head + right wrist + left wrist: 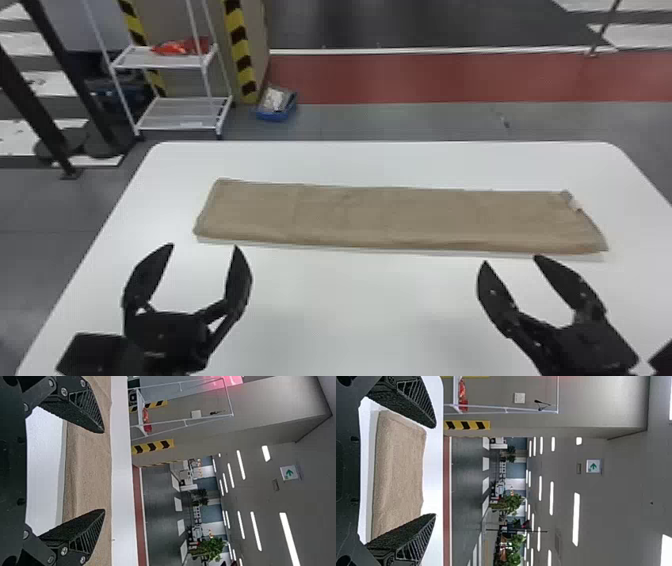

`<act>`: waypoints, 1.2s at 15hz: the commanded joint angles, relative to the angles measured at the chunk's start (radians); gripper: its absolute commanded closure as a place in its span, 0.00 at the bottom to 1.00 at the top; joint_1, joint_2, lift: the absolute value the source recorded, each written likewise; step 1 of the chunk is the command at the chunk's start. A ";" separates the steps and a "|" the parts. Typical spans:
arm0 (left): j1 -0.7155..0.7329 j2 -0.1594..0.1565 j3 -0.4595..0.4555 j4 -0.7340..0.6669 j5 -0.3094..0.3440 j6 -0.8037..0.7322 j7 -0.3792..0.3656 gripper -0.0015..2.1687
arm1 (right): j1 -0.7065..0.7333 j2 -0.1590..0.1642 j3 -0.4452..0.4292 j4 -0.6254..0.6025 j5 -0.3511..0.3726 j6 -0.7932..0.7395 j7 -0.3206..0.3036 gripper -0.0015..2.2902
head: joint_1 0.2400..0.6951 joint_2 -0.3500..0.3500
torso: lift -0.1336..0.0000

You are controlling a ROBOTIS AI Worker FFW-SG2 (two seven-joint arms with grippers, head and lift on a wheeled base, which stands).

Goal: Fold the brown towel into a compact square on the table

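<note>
Nearest the camera, left gripper (203, 247) and right gripper (511, 261) are both released, fingers spread. Brown towel (380, 217) lies flat in a long folded strip, roughly parallel to the table's far edge; small white tag (575, 204) at its right end. Sign (593, 466) bears a green arrow. Table (360, 310): white, rounded far corners. Beyond: white rack (175, 60), red floor strip (450, 77). Both grippers point toward the far edge, the right one angled leftward.
</note>
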 commanded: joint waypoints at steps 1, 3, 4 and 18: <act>-0.001 0.000 -0.004 0.000 -0.001 0.000 0.000 0.04 | 0.003 0.010 -0.002 -0.004 -0.002 0.001 0.000 0.09 | 1.00 0.55 | 0.08; -0.001 0.000 -0.004 0.000 -0.001 0.003 0.000 0.04 | 0.006 0.010 -0.004 -0.006 -0.006 -0.002 0.000 0.09 | 1.00 0.55 | 0.08; 0.000 0.000 -0.004 0.000 -0.001 0.003 0.000 0.04 | 0.006 0.010 -0.004 -0.007 -0.008 -0.002 0.000 0.09 | 1.00 0.55 | 0.08; 0.000 -0.002 -0.008 0.001 -0.008 0.003 0.002 0.04 | 0.006 0.010 -0.008 0.007 -0.023 -0.015 0.000 0.09 | 1.00 0.54 | 0.08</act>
